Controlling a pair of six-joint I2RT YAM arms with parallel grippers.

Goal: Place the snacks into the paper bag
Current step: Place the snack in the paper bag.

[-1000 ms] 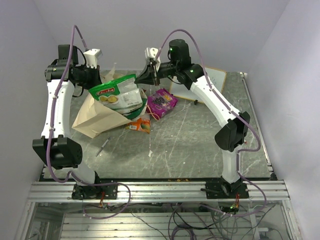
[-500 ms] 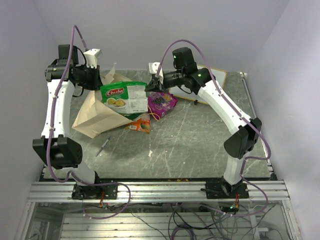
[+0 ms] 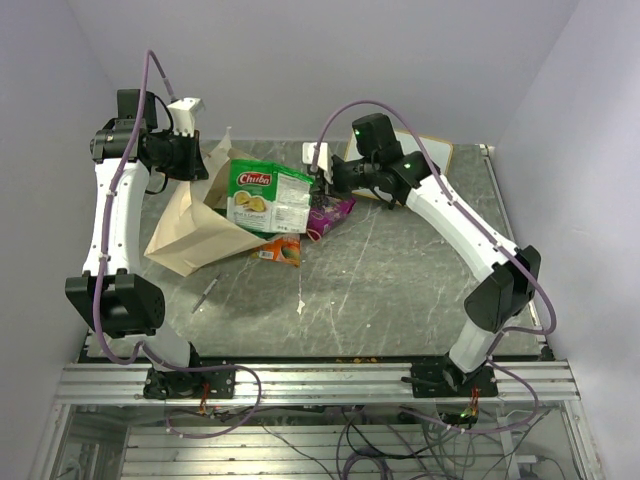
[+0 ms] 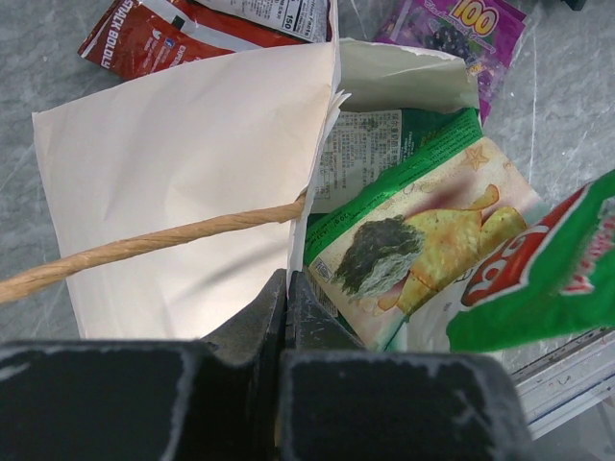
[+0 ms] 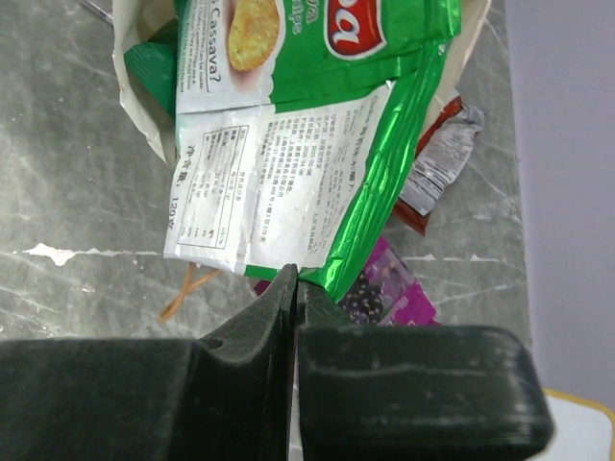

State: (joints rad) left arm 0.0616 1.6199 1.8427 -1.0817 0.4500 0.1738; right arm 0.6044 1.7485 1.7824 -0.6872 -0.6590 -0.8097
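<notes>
Jaws of the left gripper (image 4: pixel 288 288) pinch the rim of the cream-tan paper bag (image 4: pixel 173 182) so its mouth gapes; the right gripper (image 5: pixel 293 283) clamps a corner of the glossy green-and-white crisp packet (image 5: pixel 288 182), dangling it over that mouth.

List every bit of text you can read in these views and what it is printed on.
"Chuba": green packet, top view.
"Cassava?" and "120g": the same packet, right wrist view.
"100": purple packet.
"BOLDLY": red packet; the word before it is unclear.
Fine print on the packets' back panels: too small to read.
</notes>
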